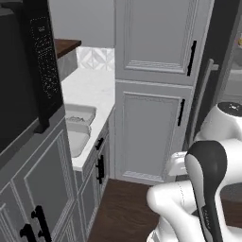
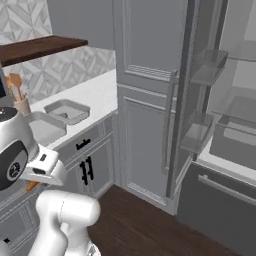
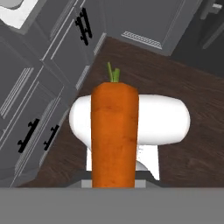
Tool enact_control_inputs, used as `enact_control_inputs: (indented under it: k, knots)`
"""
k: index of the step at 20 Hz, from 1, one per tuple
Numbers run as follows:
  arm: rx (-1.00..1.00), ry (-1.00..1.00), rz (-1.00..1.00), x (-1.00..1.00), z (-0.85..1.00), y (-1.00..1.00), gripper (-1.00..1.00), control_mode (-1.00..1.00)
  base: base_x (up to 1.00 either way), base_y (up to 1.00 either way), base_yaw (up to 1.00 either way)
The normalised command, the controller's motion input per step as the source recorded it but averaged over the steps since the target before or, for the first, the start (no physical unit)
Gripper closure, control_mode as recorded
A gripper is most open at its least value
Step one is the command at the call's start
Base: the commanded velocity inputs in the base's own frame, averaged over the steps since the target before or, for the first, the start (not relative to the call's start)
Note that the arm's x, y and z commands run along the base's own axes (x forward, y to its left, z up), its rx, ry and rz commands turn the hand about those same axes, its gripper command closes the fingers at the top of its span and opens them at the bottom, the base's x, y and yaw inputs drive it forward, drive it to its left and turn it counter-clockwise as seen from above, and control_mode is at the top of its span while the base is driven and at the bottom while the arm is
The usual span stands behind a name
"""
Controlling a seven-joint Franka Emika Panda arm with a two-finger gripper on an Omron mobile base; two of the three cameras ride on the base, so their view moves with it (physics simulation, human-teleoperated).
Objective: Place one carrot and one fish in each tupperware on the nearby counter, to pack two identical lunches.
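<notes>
While the hand looks down at the floor, the kitchen reads like this:
Room: a tall grey panelled cabinet (image 1: 153, 90) with black handles fills the corner, and beside it an open fridge (image 2: 225, 100) shows glass shelves and door bins.
Floor: dark brown wood planks (image 3: 175, 87) run along the base of the cabinets.
Counter: the white marble-look counter (image 1: 92, 90) sits over grey cabinets with black handles, a patterned tile wall (image 2: 60, 67) behind it and a dark wooden shelf (image 2: 40, 47) above.
Near left: a black appliance (image 1: 28, 71) hangs at the edge of the left base view.
Tupperware: the two grey trays sit side by side on the counter, far tray (image 2: 66, 111) and near tray (image 2: 44, 128) just beside each other; contents too faint to tell.
Utensil holder: a pot with wooden tools (image 2: 19, 97) stands by the tile wall.
Gripper: the gripper (image 3: 113, 181) is clenched on the carrot.
Carrot: the carrot (image 3: 114, 135) stands up from the fingers, green stub at the far end, off the counter and above the floor.
</notes>
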Motion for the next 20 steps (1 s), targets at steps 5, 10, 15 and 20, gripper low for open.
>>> enact_control_inputs:
  k: [5,10,15,20]
  knots:
    - [0.00,0.00,0.00,0.00,0.00,0.00,1.00,1.00,0.81,-0.11,0.17]
    - [0.00,0.00,0.00,0.00,0.00,0.00,1.00,1.00,0.44,-0.02,0.24]
    - [0.00,0.00,0.00,0.00,0.00,0.00,1.00,1.00,0.05,0.26,0.25]
    - [0.00,0.00,0.00,0.00,0.00,0.00,1.00,1.00,0.45,0.14,0.12]
